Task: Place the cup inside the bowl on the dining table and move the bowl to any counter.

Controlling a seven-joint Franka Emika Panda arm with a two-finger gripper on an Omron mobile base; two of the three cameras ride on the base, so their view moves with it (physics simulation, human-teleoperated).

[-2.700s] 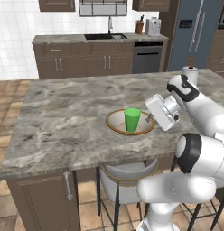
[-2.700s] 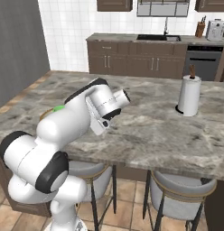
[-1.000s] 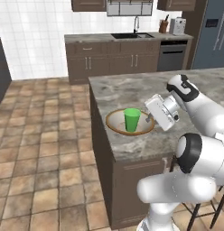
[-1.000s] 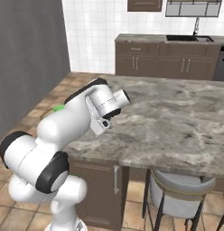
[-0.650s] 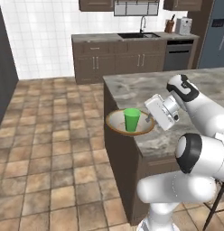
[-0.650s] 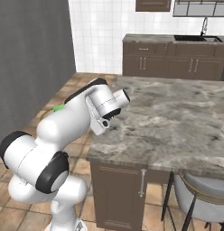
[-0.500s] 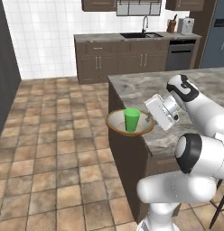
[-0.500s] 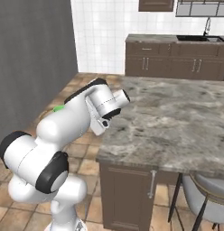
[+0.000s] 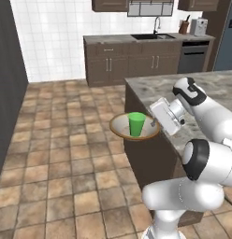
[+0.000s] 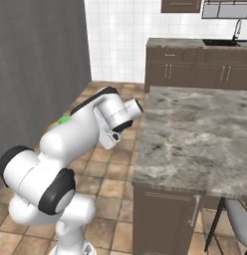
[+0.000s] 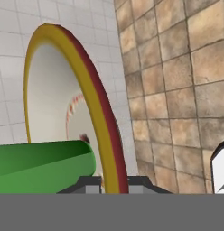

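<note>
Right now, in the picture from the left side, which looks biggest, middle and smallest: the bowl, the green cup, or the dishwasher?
1. The dishwasher looks about as big as the bowl, though it stands far away, so it is truly larger.
2. The bowl, near the camera.
3. The cup, standing inside the bowl.

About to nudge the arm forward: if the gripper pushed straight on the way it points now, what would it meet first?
The gripper is already clamped on the bowl rim, with the cup standing inside. Pushing on just carries both along. Past the bowl the line runs over open tiled floor, apparently free up to the pale tiled wall, though depth is unclear.
</note>
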